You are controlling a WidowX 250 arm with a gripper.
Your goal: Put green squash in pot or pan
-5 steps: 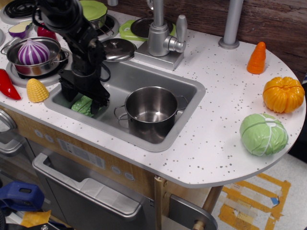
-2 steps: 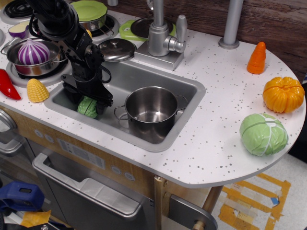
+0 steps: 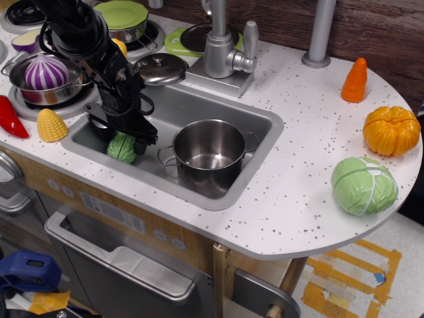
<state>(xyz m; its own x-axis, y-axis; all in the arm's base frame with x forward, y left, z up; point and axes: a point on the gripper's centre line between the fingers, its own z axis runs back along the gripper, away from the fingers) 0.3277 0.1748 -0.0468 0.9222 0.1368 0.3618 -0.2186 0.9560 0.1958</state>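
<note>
The green squash [image 3: 121,147] is a bumpy light-green toy at my gripper [image 3: 123,138], resting on the floor of the sink's left end. My black arm comes down from the upper left and hides the squash's upper part. The gripper is open at the squash. The empty steel pot [image 3: 209,151] stands in the sink just to the right of the squash, with its two handles showing.
The sink [image 3: 252,118] has a faucet [image 3: 224,50] behind it and a pot lid [image 3: 163,67] at its back left. A pan with a purple onion [image 3: 45,71], corn [image 3: 50,124] and a red pepper [image 3: 12,118] lie left. Cabbage [image 3: 364,185], pumpkin [image 3: 391,130] and carrot [image 3: 355,80] lie right.
My gripper stayed open at the squash on the sink floor and shifted it slightly, tilting it more upright. The pot has not moved.
</note>
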